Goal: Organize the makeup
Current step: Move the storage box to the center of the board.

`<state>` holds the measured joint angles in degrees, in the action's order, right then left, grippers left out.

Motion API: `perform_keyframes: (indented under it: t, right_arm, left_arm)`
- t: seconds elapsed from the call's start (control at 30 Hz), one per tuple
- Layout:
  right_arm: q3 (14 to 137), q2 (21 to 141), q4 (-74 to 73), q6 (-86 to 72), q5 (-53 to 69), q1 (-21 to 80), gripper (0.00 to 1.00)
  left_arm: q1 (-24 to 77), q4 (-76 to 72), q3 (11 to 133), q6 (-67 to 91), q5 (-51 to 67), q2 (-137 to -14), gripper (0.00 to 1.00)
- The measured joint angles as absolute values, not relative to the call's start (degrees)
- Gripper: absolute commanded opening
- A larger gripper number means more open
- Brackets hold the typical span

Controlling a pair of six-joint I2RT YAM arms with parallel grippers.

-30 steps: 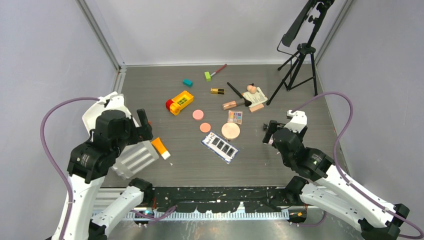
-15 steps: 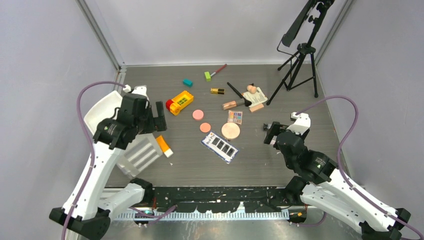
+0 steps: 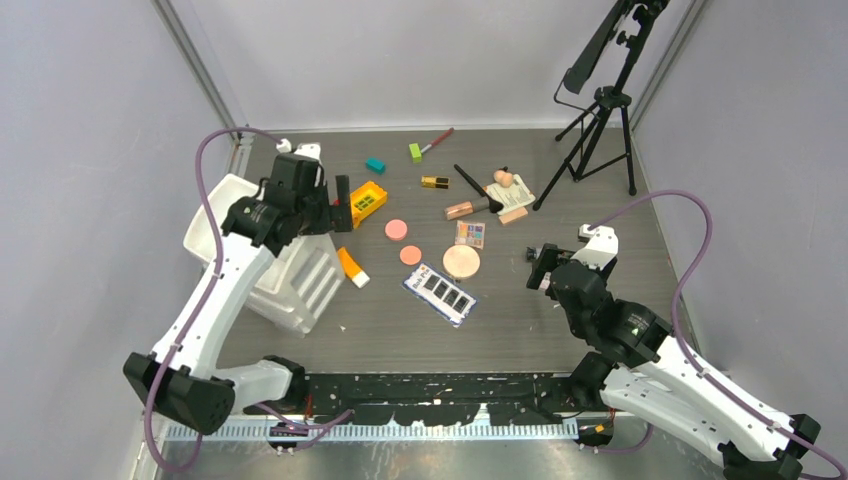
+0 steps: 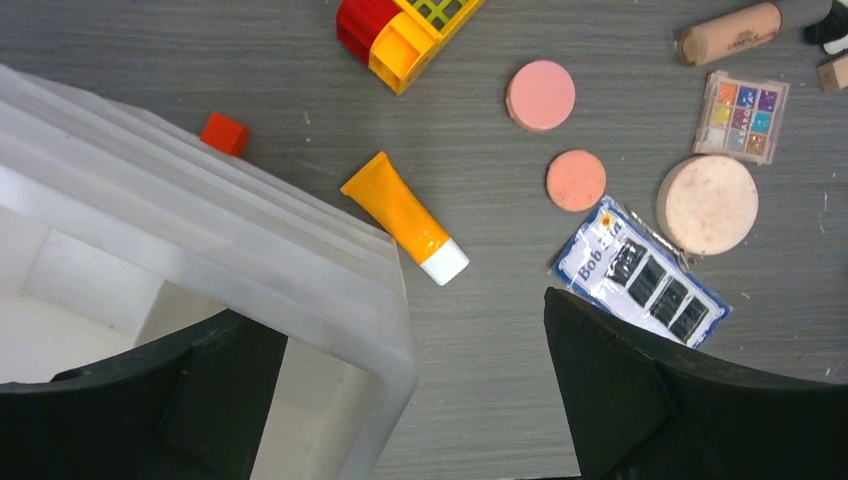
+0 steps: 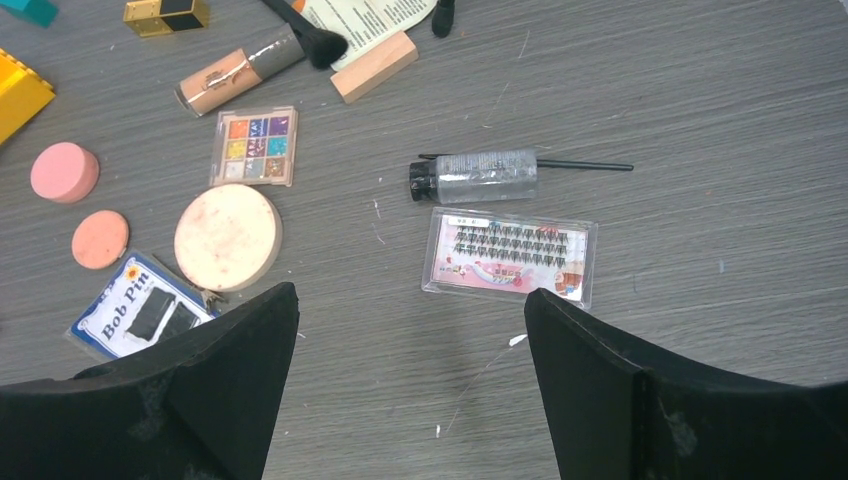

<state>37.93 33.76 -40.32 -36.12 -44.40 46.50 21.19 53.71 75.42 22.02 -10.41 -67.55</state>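
Observation:
The makeup lies loose on the grey table. An orange tube (image 3: 351, 267) (image 4: 405, 218) rests against the white bin (image 3: 270, 260) (image 4: 200, 250). To its right are a pink compact (image 3: 396, 229), a peach compact (image 3: 410, 255), a big beige compact (image 3: 461, 262), an eyeshadow palette (image 3: 470, 234) and a bob pin card (image 3: 440, 292). Farther back lie a black brush (image 3: 478, 188), a beige tube (image 3: 460, 210), a gold-black lipstick (image 3: 434, 182) and a red pencil (image 3: 437, 141). My left gripper (image 3: 340, 205) (image 4: 395, 310) hangs open over the bin's corner. My right gripper (image 3: 538, 268) (image 5: 410, 290) is open above bare table, near an eyelash case (image 5: 510, 255) and a clear tube (image 5: 475, 175).
A yellow-and-red toy brick (image 3: 362, 203) sits just beyond the left gripper. A red block (image 4: 224, 133) lies by the bin; teal (image 3: 375, 165) and green (image 3: 415, 152) blocks lie at the back. A black tripod (image 3: 600, 110) stands at the back right. Walls close in left, right and behind.
My left arm has swung away from the near edge, toward the back and right. The bin and the orange tube have shifted the same way. The right arm has barely moved.

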Motion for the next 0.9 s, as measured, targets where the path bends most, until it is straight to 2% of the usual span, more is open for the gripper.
perform_keyframes:
  t: [0.37, 0.53, 0.8, 0.9]
  right_arm:
    - [37.3, 31.5, -40.2, -36.1, -44.2, 46.5, 0.88]
    - [37.2, 31.5, -40.0, -36.1, -44.2, 46.5, 0.87]
    - [36.7, 31.7, -38.9, -36.0, -42.7, 46.5, 0.87]
    - [36.6, 31.7, -38.9, -35.9, -42.7, 46.5, 0.87]
  left_arm:
    - [18.7, 49.1, 79.1, 21.1, -13.1, -74.4, 0.98]
    - [13.8, 47.2, 79.7, 22.1, -14.0, -75.5, 0.82]
    - [9.3, 48.7, 84.7, 22.1, -15.0, -81.2, 0.43]
    - [9.2, 49.5, 86.6, 22.0, -15.5, -82.8, 0.40]
